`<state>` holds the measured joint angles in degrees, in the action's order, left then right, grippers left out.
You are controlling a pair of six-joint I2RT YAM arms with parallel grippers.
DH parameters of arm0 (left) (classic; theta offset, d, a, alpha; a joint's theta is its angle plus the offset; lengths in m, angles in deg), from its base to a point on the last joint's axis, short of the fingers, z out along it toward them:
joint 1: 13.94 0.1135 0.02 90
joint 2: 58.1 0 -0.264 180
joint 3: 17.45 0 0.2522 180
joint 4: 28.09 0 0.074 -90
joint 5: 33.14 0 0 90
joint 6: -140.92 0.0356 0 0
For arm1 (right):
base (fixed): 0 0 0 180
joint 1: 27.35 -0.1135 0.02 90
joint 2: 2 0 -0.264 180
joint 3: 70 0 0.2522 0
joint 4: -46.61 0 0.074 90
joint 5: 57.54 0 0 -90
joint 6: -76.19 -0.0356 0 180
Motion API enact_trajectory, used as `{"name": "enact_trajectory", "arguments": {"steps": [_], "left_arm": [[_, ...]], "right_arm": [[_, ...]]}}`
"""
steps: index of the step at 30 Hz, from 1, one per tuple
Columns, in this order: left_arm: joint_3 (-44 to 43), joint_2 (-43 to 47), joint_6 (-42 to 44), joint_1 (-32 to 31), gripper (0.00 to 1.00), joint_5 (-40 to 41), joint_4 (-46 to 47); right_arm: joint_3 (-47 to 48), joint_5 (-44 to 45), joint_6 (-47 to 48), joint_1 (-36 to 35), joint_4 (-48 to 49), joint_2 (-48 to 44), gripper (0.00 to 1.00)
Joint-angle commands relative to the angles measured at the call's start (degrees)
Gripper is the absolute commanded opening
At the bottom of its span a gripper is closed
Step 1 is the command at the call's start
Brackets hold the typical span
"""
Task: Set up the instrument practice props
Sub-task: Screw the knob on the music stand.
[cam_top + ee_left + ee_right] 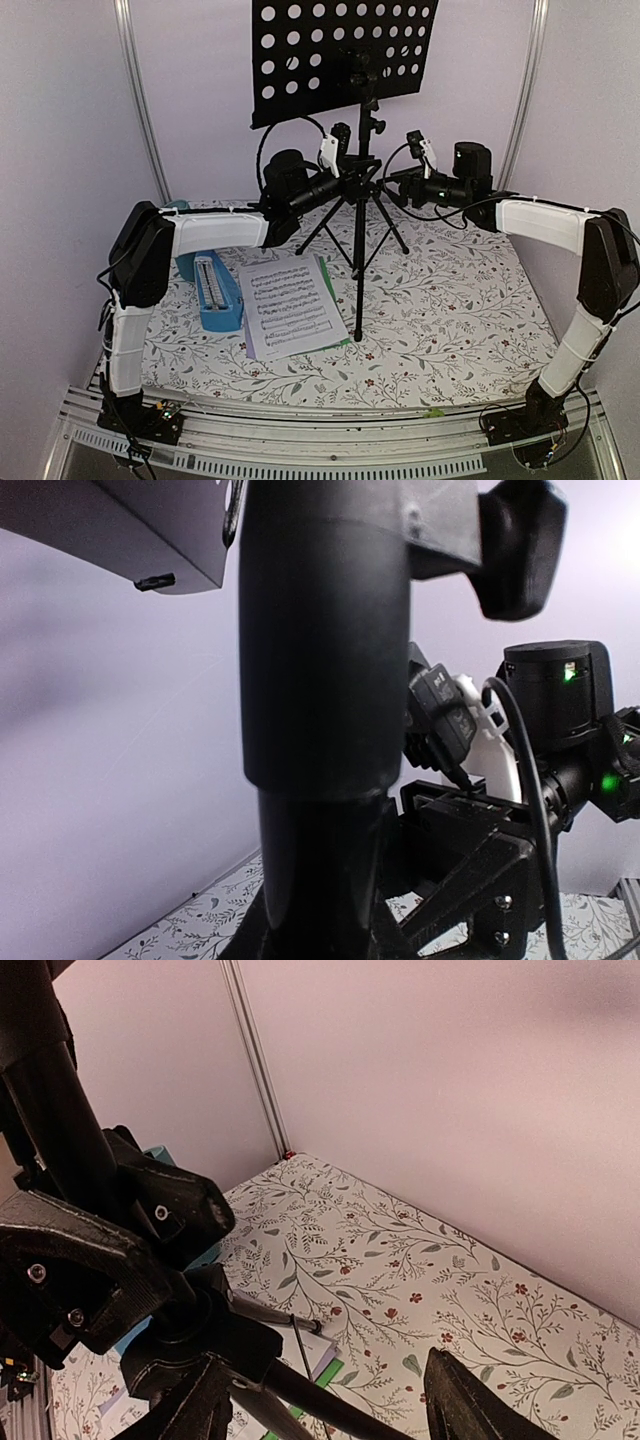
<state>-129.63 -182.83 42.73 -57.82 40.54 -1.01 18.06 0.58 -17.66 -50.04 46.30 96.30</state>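
The left gripper (346,187) is closing narrowly on the centre pole of the black music stand (360,262), just above the hub where the three tripod legs are spreading out. In the left wrist view that pole is filling the frame right against the camera, and the gripper's own fingertips are showing at the bottom edge on either side of it. The right gripper (398,190) is hovering at the right side of the same hub with its jaws standing wide apart and nothing clasped between them. Whether one finger is brushing the stand cannot be told.

The stand is standing upright toward the far middle of the table. Its perforated desk (340,55) is tilting high above both grippers. On the floral cloth (460,300), the sheet-music pages (290,305) are lying flat to the near left of the stand. A white page is showing on top, with a green edge peeking out on the right, just beside the nearest tripod foot. The blue metronome (216,290) is sitting just left of the pages. A teal cup (185,264) is sitting beside it on the far-left side, partly hidden under the left arm.
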Motion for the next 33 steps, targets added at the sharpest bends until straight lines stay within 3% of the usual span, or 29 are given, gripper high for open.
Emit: {"name": "enact_trajectory", "arguments": {"steps": [1, 18, 33], "left_arm": [[0.67, 0.45, -2.76, -1.21, 0.00, -1.00, -4.74], [0.61, 0.28, -2.89, -1.20, 0.00, -0.97, -4.51], [0.66, 0.19, -2.84, -1.17, 0.00, -1.00, -4.38]], "right_arm": [[-0.34, 0.11, -0.08, 0.27, -1.24, 1.89, 0.69], [-3.45, -4.08, -1.78, -0.70, 0.87, -1.04, 0.68], [-6.15, -1.45, 1.42, -1.29, -3.20, -6.02, 0.69]]}}
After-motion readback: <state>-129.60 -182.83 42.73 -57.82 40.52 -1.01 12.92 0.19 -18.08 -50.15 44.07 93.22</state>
